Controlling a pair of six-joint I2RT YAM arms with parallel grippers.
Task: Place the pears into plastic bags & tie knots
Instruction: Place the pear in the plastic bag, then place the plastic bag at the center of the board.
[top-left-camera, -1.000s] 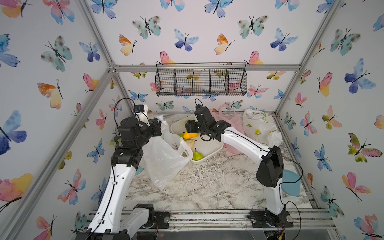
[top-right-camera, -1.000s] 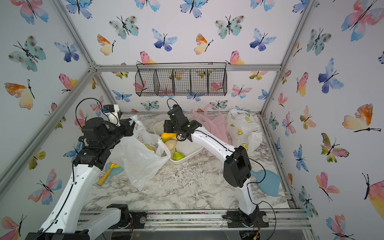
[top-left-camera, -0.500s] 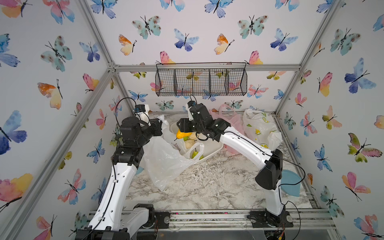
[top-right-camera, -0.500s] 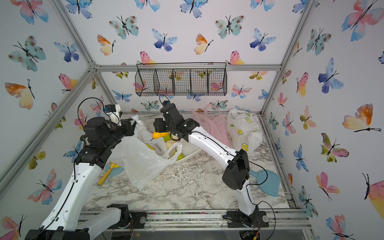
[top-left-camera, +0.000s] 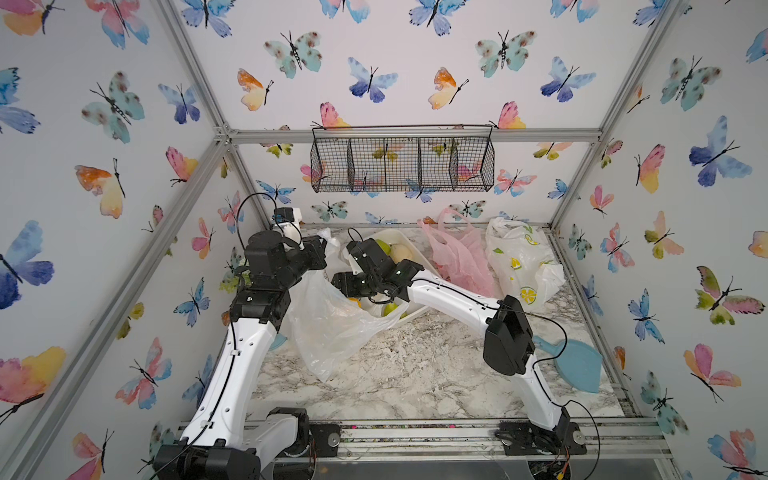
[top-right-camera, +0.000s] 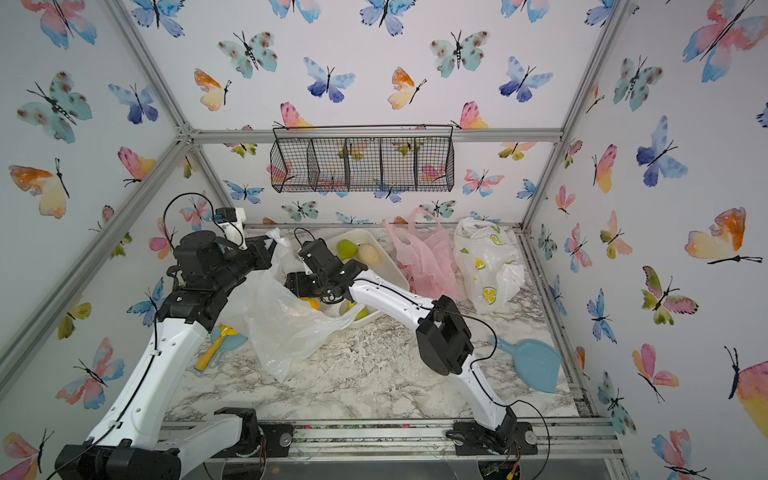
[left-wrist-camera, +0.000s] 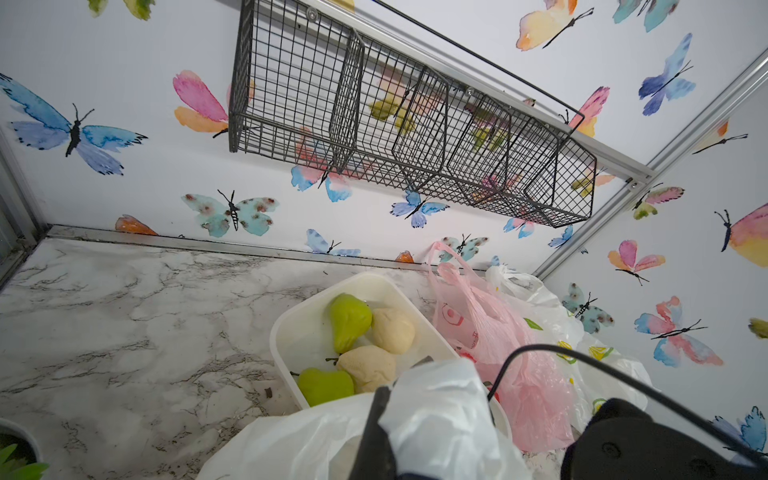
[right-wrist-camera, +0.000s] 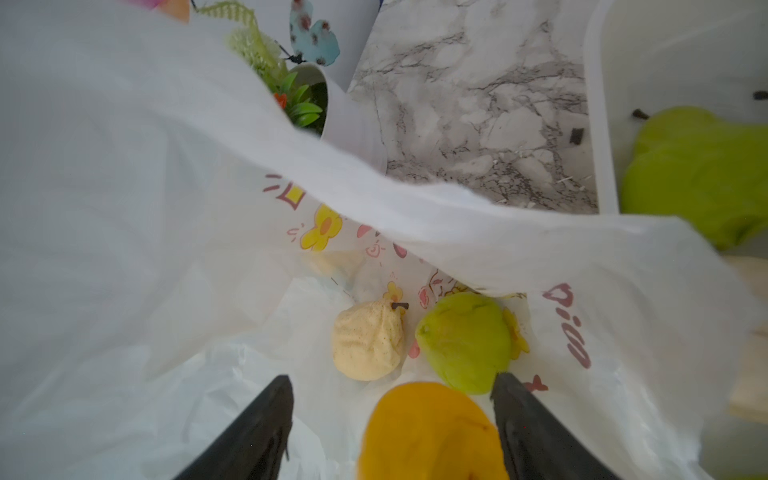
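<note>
My left gripper (top-left-camera: 322, 245) (left-wrist-camera: 405, 378) is shut on the rim of the white doodle-print plastic bag (top-left-camera: 332, 332) (left-wrist-camera: 436, 415) and holds its mouth up. Over that mouth hangs my right gripper (top-left-camera: 345, 286) (right-wrist-camera: 390, 377), open, with an orange-yellow pear (right-wrist-camera: 428, 432) (top-right-camera: 309, 303) loose between its fingers and a gap on one side. A cream pear (right-wrist-camera: 368, 345) and a green pear (right-wrist-camera: 465, 340) lie at the bag's bottom. Several more pears (left-wrist-camera: 349, 320) (left-wrist-camera: 368, 368) rest in the white tray (left-wrist-camera: 282, 332) (top-left-camera: 405, 239). No knots show.
A pink bag (top-left-camera: 461, 257) and a lemon-print bag (top-left-camera: 519, 266) lie slumped at the back right. A blue scoop (top-left-camera: 582, 365) sits by the right wall. A potted plant (right-wrist-camera: 299, 95) stands at the left wall. A wire basket (top-left-camera: 401, 164) hangs on the back wall.
My right gripper has carried the orange-yellow pear left from the tray to above the bag's mouth, and its jaws have widened. The left gripper has kept hold of the bag.
</note>
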